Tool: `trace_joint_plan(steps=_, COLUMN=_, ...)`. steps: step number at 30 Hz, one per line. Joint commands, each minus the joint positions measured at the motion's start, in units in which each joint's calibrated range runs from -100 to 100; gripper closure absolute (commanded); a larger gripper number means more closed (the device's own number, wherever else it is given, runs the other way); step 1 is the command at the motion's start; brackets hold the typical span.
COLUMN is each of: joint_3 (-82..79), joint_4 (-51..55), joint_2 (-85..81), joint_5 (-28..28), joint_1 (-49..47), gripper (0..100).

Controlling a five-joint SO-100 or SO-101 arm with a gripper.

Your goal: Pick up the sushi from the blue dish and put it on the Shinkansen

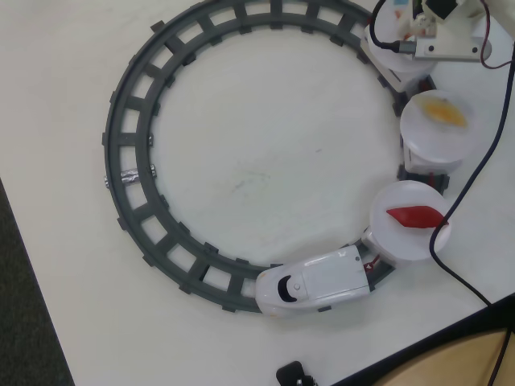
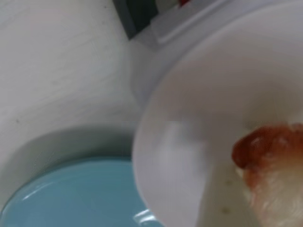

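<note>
On the white table [image 1: 241, 177] in the overhead view, a grey ring of track [image 1: 129, 129] takes up the left and middle. At the bottom of the ring sits the Shinkansen [image 1: 318, 281], its black-windowed nose pointing left. Hitched behind it to the right, a round white plate [image 1: 394, 237] carries a red leaf-shaped piece [image 1: 416, 216]. Above that, a second white plate [image 1: 422, 133] bears a yellow-orange piece [image 1: 445, 112]. Further up, at the top right corner, the arm [image 1: 438, 32] hangs over a third car plate [image 1: 386, 60] and hides most of it; a black cable [image 1: 475, 181] trails down from it past the plates to the table edge.

In the wrist view, the blue dish [image 2: 71, 198] fills the lower left, bare where it shows, lying on the table just beside and below a white plate [image 2: 199, 142] that overlaps it. On that plate, at the right edge of the view, rests the sushi [image 2: 270, 165], its reddish topping over pale rice, blurred by closeness. A strip of track [image 2: 137, 14] shows at the top.

The gripper itself is not visible in either view, so I cannot tell whether its fingers are spread or closed, nor whether they touch the sushi
</note>
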State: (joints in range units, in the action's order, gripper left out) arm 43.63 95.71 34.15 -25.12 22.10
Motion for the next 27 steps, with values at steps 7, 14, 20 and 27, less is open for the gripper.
trace_joint_plan(steps=7, joint_3=2.4, joint_4=0.6, joint_2=-1.3, joint_5=1.0, joint_1=-2.1, gripper=82)
trace_joint_plan(steps=14, joint_3=-1.7, joint_4=3.9, joint_2=-4.0, joint_5=1.2, joint_1=-4.8, gripper=77)
trace_joint_plan(steps=20, joint_3=-14.2, joint_4=3.5, joint_2=-20.2, joint_5=2.4, joint_1=-5.4, gripper=77)
trace_joint_plan(steps=27, joint_3=-31.8, joint_4=2.4, joint_2=-54.8, joint_5=11.1, joint_1=-4.0, gripper=77)
